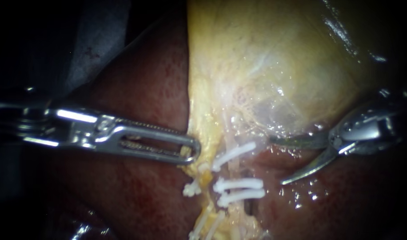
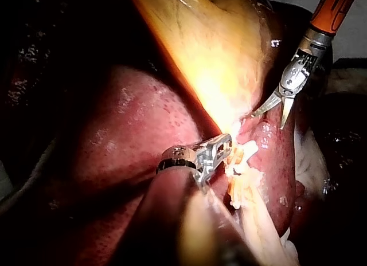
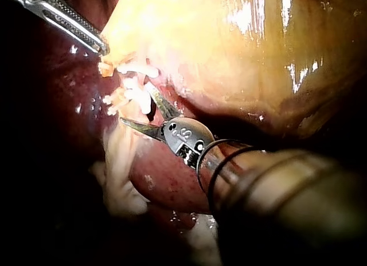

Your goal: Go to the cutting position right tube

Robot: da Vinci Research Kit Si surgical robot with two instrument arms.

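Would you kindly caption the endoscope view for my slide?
Right instrument, blades open, beside the clipped right tube; left instrument grips the gallbladder.

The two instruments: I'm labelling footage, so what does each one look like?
Left instrument: shiny silver metal, a long slotted claw with fine teeth. Right instrument: silver hinged head, two slim curved blades, an orange shaft in the left wrist view.

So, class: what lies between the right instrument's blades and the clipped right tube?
Only bare, wet liver shows there in the endoscope view; the right instrument lies short of the clips.
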